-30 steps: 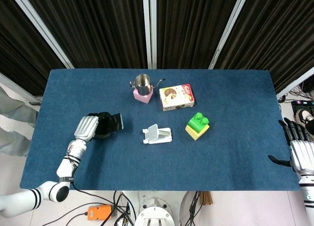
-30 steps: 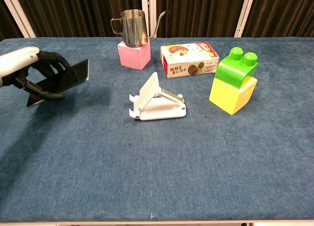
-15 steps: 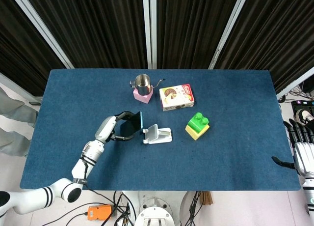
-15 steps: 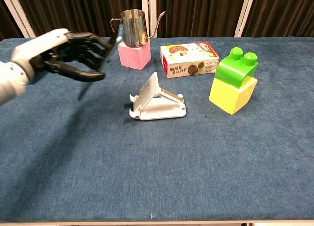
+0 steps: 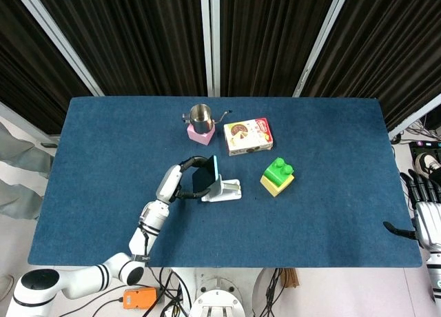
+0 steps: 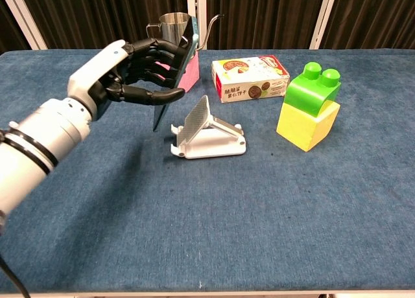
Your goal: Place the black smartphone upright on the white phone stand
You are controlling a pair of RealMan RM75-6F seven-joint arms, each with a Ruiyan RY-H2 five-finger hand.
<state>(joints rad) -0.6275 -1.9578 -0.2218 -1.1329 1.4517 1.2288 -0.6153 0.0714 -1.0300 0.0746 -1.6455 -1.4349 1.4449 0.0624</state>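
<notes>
My left hand (image 5: 185, 180) (image 6: 139, 71) holds the black smartphone (image 5: 206, 176) (image 6: 175, 78) on edge, tilted, just left of the white phone stand (image 5: 224, 189) (image 6: 206, 133). The phone hangs above the cloth with its lower end close to the stand's left side, and I cannot tell whether they touch. The stand is folded open on the blue table (image 5: 331, 151), its sloped back plate facing left. My right hand (image 5: 426, 217) hangs at the far right edge of the table in the head view with its fingers apart and nothing in it.
A steel pitcher (image 5: 200, 114) (image 6: 174, 27) stands on a pink block (image 6: 179, 71) behind the stand. A snack box (image 5: 247, 136) (image 6: 249, 78) lies to the right of it. A green-and-yellow toy block (image 5: 277, 176) (image 6: 308, 107) sits right of the stand.
My left hand has carried the phone rightward across the table, from the left side to right beside the stand, and turned it more upright. The right hand has barely moved.
</notes>
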